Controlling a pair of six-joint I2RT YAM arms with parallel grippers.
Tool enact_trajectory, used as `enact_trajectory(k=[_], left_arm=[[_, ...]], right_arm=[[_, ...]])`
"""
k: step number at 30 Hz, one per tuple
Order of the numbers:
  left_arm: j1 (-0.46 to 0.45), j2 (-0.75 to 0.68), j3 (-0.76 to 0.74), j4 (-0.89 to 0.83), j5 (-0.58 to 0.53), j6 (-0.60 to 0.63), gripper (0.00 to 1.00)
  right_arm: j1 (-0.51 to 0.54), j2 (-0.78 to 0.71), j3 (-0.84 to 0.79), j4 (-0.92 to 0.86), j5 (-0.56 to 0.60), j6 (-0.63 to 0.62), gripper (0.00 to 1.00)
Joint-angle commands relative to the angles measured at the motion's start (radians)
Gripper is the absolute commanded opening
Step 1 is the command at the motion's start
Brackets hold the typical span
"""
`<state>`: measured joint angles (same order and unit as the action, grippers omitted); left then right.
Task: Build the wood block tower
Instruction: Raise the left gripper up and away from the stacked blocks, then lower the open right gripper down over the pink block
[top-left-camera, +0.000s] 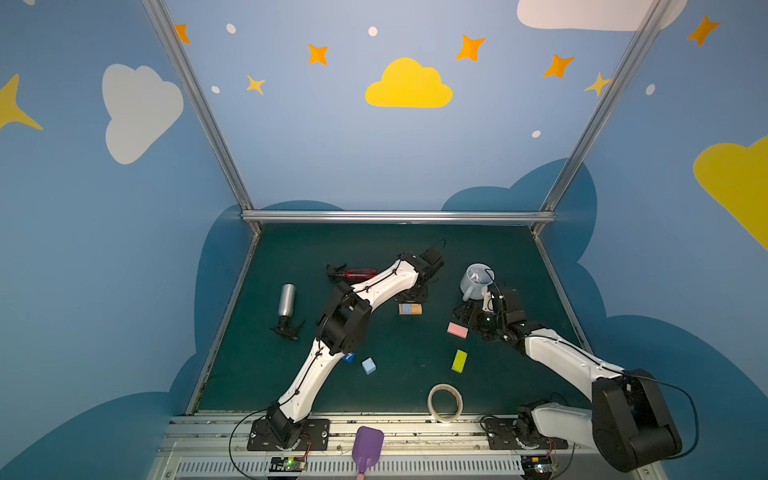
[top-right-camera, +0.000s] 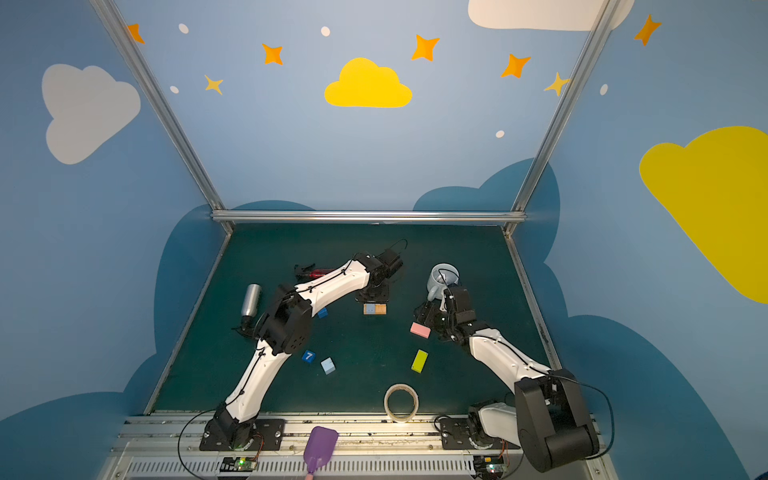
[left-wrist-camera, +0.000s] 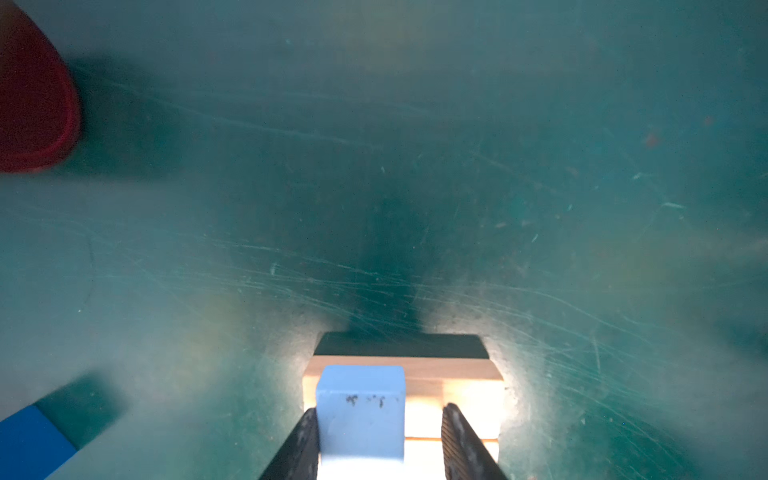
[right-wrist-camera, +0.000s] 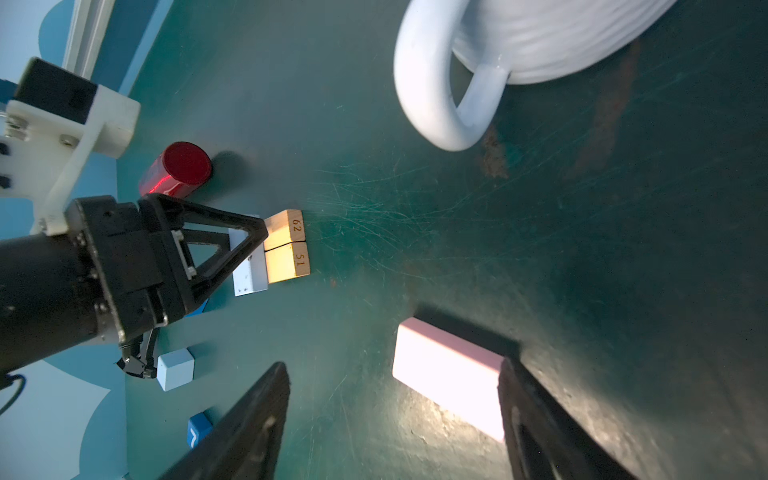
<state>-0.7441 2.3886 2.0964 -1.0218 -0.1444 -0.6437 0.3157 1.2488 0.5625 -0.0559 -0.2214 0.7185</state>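
We saw our left claw (left-wrist-camera: 379, 409) loosely parted around the light-blue block (left-wrist-camera: 360, 419) atop the two orange blocks (left-wrist-camera: 469, 395); our right claw (right-wrist-camera: 395, 363) gaped wide beside the pink block (right-wrist-camera: 449, 374) on the table (right-wrist-camera: 415, 228)

Scratched matt green tabletop (left-wrist-camera: 415, 166); bare-wood blocks (right-wrist-camera: 286, 262).

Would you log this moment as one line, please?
left gripper open astride light-blue block on orange blocks | right gripper open near pink block

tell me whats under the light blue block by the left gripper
Two wooden blocks lying side by side on the green mat, ends marked 62 and 51. The light blue block covers part of their tops.
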Motion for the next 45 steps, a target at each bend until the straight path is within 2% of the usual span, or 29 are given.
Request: enact_trajectory(k=[1,5,13,18,22,24,28,32,33,39,45], left_arm=[[0.004,0.015,0.028,-0.025,-0.010,0.003,0.48],[0.003,0.002,0.029,-0.028,-0.018,-0.001,0.57],[0.009,-0.081,0.040,-0.010,-0.030,0.020,0.63],[0.020,-0.181,0.020,0.016,-0.043,0.040,0.64],[0.037,-0.301,-0.073,0.074,-0.036,0.049,0.66],[0.051,-0.376,-0.149,0.119,-0.026,0.050,0.66],[0.081,-0.500,-0.288,0.191,-0.014,0.050,0.66],[0.104,-0.608,-0.430,0.265,-0.021,0.031,0.66],[0.108,-0.634,-0.473,0.290,-0.023,0.024,0.66],[0.125,-0.753,-0.687,0.426,-0.030,-0.024,0.67],[0.146,-0.779,-0.724,0.422,-0.041,-0.013,0.67]], right_arm=[[-0.004,0.004,-0.011,0.002,-0.004,-0.001,0.77],[-0.003,0.002,-0.009,-0.006,-0.006,-0.001,0.77],[0.006,-0.031,0.027,-0.103,0.016,-0.027,0.78],[0.021,-0.057,0.064,-0.199,0.056,-0.024,0.77],[0.067,-0.100,0.079,-0.253,0.122,0.018,0.75],[0.096,-0.126,0.083,-0.279,0.158,0.043,0.69],[0.140,-0.152,0.077,-0.292,0.179,0.094,0.38],[0.168,-0.118,0.063,-0.286,0.171,0.142,0.04],[0.173,-0.103,0.062,-0.283,0.163,0.150,0.00],[0.193,-0.022,0.052,-0.277,0.164,0.176,0.00],[0.195,0.031,0.054,-0.281,0.182,0.184,0.00]])
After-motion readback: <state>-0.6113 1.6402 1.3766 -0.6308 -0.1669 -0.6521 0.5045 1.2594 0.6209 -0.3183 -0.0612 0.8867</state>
